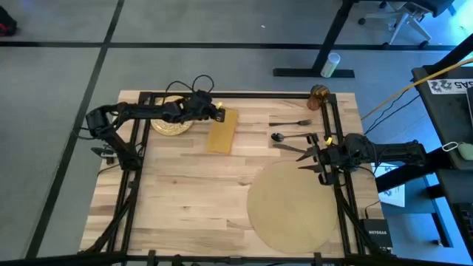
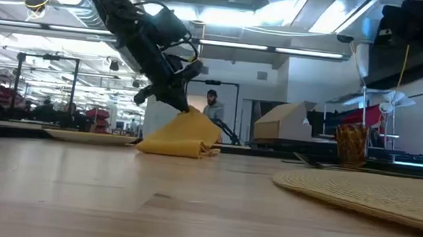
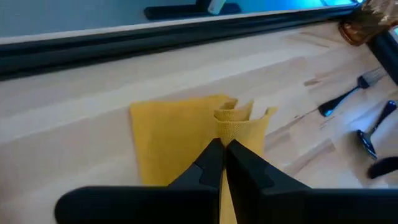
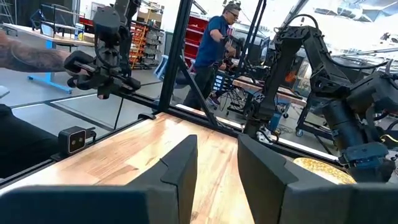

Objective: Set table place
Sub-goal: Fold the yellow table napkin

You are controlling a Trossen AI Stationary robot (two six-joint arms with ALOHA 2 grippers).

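Your left end effector (image 3: 222,149) is pinched tight on the mustard napkin (image 1: 222,131), lifting one edge while the rest lies on the worktop (image 1: 192,192) just beside the plate (image 1: 171,125); the placemat (image 1: 295,205) lies well apart from the napkin; fork (image 1: 290,123), spoon (image 1: 288,137) and glass (image 1: 318,96) sit beyond the placemat. Your right end effector (image 4: 217,162) hangs by the placemat's edge, fingers spread and holding nothing.

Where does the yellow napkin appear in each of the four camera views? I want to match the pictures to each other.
High view: the napkin lies near the table's far edge, right of the plate.
Low view: left of centre, one end lifted by the left gripper.
Left wrist view: centre, pinched between the shut fingers.
Right wrist view: not in it.
Shared landmark: the plate, beside the napkin in high and low views.
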